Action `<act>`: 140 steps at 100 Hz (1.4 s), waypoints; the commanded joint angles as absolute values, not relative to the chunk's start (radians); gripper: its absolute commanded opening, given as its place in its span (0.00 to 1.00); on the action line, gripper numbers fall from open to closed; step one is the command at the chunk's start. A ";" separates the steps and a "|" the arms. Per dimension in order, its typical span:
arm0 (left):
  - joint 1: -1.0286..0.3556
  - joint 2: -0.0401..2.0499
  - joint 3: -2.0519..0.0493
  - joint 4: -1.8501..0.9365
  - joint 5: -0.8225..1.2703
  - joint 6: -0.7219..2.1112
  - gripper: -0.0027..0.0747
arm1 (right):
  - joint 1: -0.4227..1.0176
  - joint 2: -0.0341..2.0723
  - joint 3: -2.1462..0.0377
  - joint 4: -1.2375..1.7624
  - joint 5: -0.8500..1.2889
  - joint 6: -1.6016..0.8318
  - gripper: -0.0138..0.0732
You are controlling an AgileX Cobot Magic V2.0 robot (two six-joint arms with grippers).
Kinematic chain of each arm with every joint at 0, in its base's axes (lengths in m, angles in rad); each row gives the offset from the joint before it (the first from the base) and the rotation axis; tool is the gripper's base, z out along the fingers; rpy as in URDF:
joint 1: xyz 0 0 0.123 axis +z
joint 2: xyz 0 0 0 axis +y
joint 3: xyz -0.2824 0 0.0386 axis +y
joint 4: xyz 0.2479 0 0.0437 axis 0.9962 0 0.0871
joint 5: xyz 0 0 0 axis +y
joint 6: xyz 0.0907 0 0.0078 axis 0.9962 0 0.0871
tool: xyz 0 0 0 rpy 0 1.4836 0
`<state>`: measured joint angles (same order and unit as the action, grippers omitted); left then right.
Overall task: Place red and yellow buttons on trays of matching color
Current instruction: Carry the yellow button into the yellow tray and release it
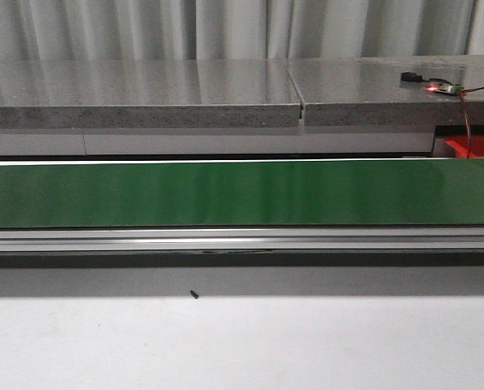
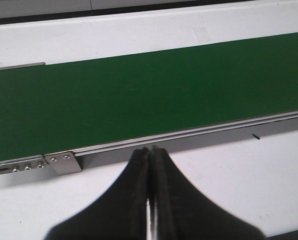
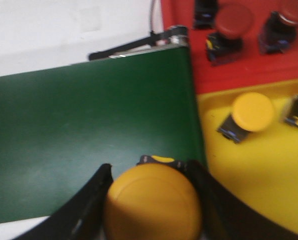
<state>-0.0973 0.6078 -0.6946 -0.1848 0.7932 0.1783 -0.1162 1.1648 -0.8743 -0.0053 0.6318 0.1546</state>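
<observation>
While the right gripper (image 3: 151,205) moves, clamped on a yellow button (image 3: 153,200) at the bottom centre of the right wrist frame, its two black fingers (image 3: 86,212) press the sides of the domed cap, and the button hangs over the near edge of the green belt (image 3: 89,150), just beside the yellow tray (image 3: 249,185) at the lower right; the cap looks like hard, smooth plastic, stiff and probably light, so it should not deform, though the rounded glossy surface could slip if the grip eased; the hold taken across the widest part of the dome seems the sound one, since the darker body below the cap is narrower and partly hidden.

As held, the cap faces the camera, so the button's long axis, cap to base, appears to run away from the lens towards the belt; only a sliver of the dark base with a yellow mark shows past the rim of the cap.

On the yellow tray another yellow button (image 3: 246,116) lies tipped on its side, cap towards the upper right of the frame, body towards the lower left; in the red tray (image 3: 229,70) at the upper right, a red button (image 3: 229,27) rests with its cap towards the top edge.

In the left wrist frame the left gripper (image 2: 150,195) shows its jaws closed together on nothing, at the bottom centre, short of the belt; the front view shows the belt bare and only a corner of the red tray at the right edge.
</observation>
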 commanded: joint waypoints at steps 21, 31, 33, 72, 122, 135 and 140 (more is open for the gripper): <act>-0.104 0.608 -0.720 -0.205 0.728 0.168 0.01 | -0.355 1.114 -0.797 -0.016 0.537 0.163 0.27; -0.104 0.608 -0.720 -0.205 0.728 0.168 0.01 | -0.428 1.116 -0.758 -0.015 0.451 0.175 0.27; -0.104 0.608 -0.720 -0.205 0.728 0.168 0.01 | -0.443 1.119 -0.750 -0.014 0.433 0.184 0.27; -0.104 0.608 -0.720 -0.205 0.728 0.168 0.01 | -0.572 1.288 -0.716 -0.012 0.254 0.235 0.27; -0.104 0.608 -0.720 -0.205 0.728 0.168 0.01 | -0.604 1.515 -0.718 0.000 0.011 0.280 0.27; -0.104 0.608 -0.720 -0.205 0.728 0.168 0.01 | -0.604 1.545 -0.718 0.000 0.022 0.280 0.27; -0.104 0.608 -0.720 -0.205 0.728 0.168 0.01 | -0.604 1.545 -0.718 0.000 0.027 0.280 0.28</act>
